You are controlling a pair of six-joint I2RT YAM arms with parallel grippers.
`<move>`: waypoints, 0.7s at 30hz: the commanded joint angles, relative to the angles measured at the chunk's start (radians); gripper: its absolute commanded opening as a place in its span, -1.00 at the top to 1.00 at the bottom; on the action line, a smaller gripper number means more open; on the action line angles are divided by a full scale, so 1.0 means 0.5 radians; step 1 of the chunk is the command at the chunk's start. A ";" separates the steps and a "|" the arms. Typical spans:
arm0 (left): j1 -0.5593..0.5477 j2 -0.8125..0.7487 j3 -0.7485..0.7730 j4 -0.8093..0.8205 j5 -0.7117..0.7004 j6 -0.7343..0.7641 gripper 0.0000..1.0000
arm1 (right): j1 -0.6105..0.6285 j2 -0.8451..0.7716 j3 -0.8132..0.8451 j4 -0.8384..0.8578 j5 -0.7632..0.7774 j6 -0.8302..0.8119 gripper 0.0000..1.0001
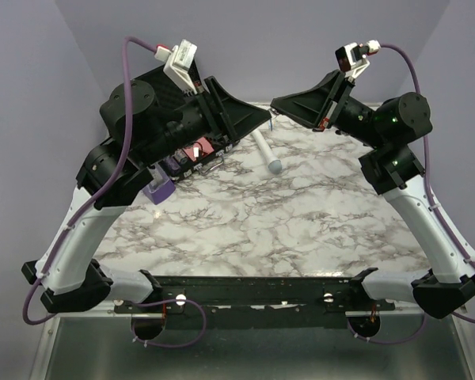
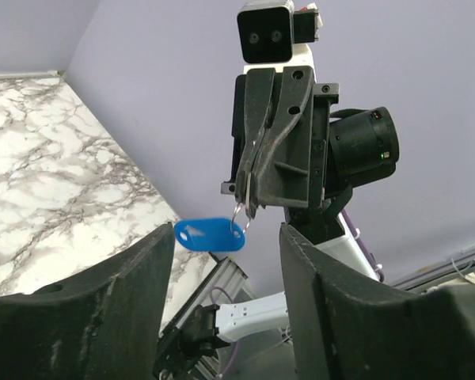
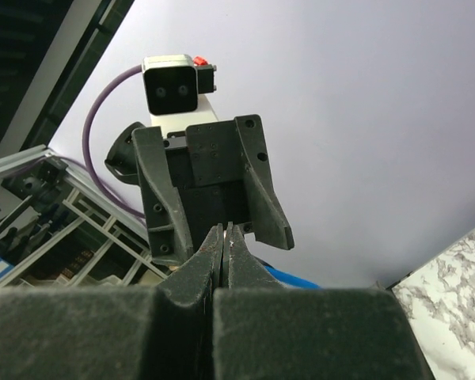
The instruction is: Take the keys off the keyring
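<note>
Soft, even light fills the lavender-walled cell, leaving the marble worktop (image 1: 301,222) evenly bright, with only faint shadows under the arms. In the left wrist view the near fingers (image 2: 103,317) loom dark, grainy and out of focus, while the right gripper (image 2: 249,207) and the blue keyring (image 2: 210,235) show sharp. The right wrist view's foreground is equally blurred. From overhead, the black arms hold little detail.

**Count: One Blue Tag, Two Grippers**

One bright blue oval plastic keyring tag (image 2: 210,235) and one thin silver wire ring (image 2: 239,212); keys cannot be counted. Two black two-finger grippers: left gripper (image 1: 253,125), right gripper (image 2: 248,207). One white-and-grey marbled table (image 1: 245,229) bears one white plastic wand (image 1: 267,153), one purple metronome (image 1: 160,190) and one pink object (image 1: 196,150).
</note>
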 commanded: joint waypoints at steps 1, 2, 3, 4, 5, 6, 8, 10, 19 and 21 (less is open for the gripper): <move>0.016 -0.148 -0.078 -0.063 -0.059 0.080 -0.36 | 0.012 -0.023 -0.027 -0.013 -0.053 -0.034 0.99; 0.026 -0.169 -0.097 -0.069 -0.041 0.092 -0.39 | 0.012 -0.026 -0.027 -0.016 -0.062 -0.040 0.99; 0.038 -0.185 -0.112 -0.075 -0.010 0.107 -0.43 | 0.012 -0.026 -0.027 -0.022 -0.065 -0.040 0.99; 0.071 -0.200 -0.128 -0.075 0.042 0.117 -0.46 | 0.012 -0.026 -0.030 -0.031 -0.077 -0.043 0.99; 0.099 -0.206 -0.140 -0.075 0.124 0.126 -0.47 | 0.012 -0.029 -0.024 -0.037 -0.083 -0.049 0.98; 0.139 -0.206 -0.140 -0.078 0.210 0.141 -0.47 | 0.012 -0.020 -0.024 -0.043 -0.117 -0.049 0.99; 0.203 -0.194 -0.128 -0.078 0.428 0.184 -0.47 | 0.009 0.007 0.010 -0.062 -0.212 -0.046 0.99; 0.271 -0.167 -0.094 -0.090 0.640 0.233 -0.47 | 0.012 0.041 0.050 -0.065 -0.328 -0.034 0.99; 0.440 0.036 0.108 -0.188 1.291 0.334 -0.40 | 0.012 0.094 0.117 -0.102 -0.568 -0.009 0.99; 0.440 0.054 0.130 -0.185 1.337 0.344 -0.33 | 0.012 0.090 0.102 -0.102 -0.571 0.003 0.98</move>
